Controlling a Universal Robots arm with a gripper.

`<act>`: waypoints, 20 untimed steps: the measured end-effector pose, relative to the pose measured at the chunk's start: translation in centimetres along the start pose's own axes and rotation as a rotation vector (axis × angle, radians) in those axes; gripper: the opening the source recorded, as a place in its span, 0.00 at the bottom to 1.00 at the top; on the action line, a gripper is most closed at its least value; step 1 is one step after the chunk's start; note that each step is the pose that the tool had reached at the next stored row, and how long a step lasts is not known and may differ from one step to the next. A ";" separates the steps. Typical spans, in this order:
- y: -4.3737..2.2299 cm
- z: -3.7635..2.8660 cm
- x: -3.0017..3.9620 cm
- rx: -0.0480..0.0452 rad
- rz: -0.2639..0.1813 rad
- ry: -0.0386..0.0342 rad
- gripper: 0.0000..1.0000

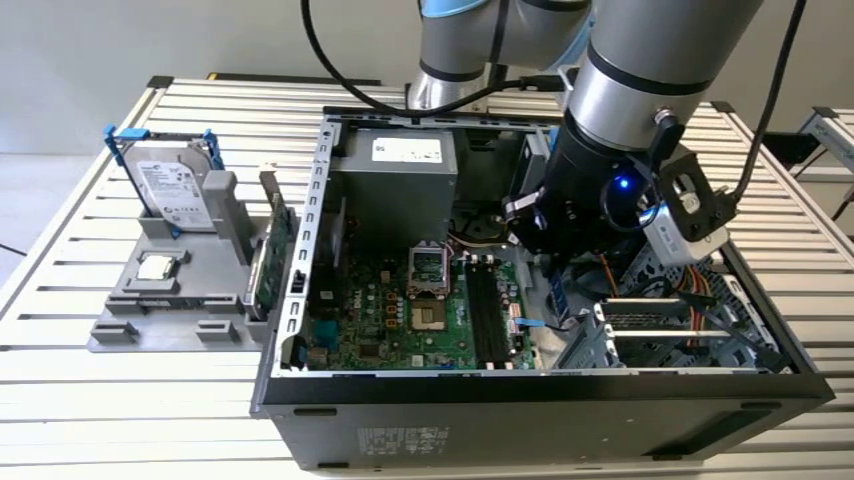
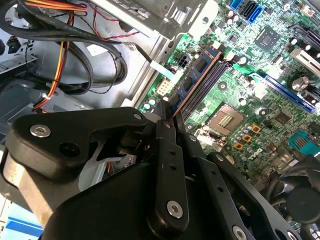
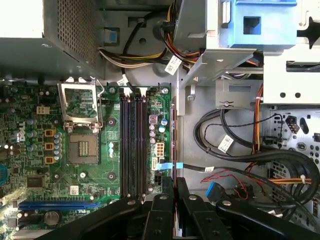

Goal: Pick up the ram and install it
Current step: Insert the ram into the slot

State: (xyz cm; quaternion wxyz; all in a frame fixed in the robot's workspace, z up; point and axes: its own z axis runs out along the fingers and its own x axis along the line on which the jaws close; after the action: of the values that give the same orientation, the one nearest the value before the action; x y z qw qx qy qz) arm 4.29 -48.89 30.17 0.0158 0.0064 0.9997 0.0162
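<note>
Over open case, exterior view: arm lowered inside, at 3 o'clock of memory slots.

Second wrist view: gripper pinched shut on ram, stick's face showing at a slant.

First wrist view: ram hangs just beside dark slots, at their 3 o'clock, not seated. Judged step: carrying to slot; needs alignment over slot.

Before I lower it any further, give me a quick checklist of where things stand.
1. Grip: ok. The tool is shut on the middle of the ram.
2. Direction: ok. In the first wrist view the ram runs parallel to the memory slots.
3. Position over a slot: not ok. In that view the ram lies beside the slots, by the board's edge.
4. Slots free: ok. They look empty.
5. Latches open: cannot tell.
6. Cable clearance: cannot tell. A thin cable crosses the ram's line.
</note>
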 end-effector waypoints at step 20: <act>0.18 1.58 0.72 -0.0003 -0.008 0.0001 0.00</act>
State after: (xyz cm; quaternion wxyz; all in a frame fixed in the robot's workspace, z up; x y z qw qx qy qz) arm 3.62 -48.65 28.57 0.0158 0.0022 0.9997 0.0163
